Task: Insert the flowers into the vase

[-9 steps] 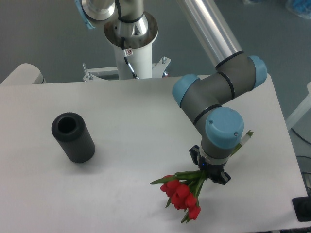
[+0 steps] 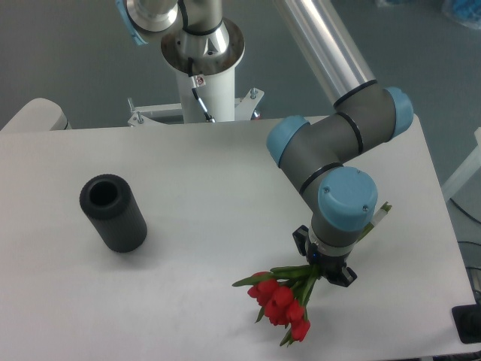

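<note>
The flowers are a small bunch of red tulip buds with green stems and leaves, held in my gripper above the white table near its front right. Their stems run up and to the right beneath the arm's wrist, and the cut ends show on the far side. My gripper points straight down, closed on the stems, with black parts showing on either side of them. The wrist hides its fingertips. The vase, a matte black cylinder with its round mouth visible, stands far to the left, apart from both the flowers and the gripper.
The arm's white base column stands at the table's back edge. The grey and blue arm links reach over the right half of the table. The front table edge lies just below the flower buds.
</note>
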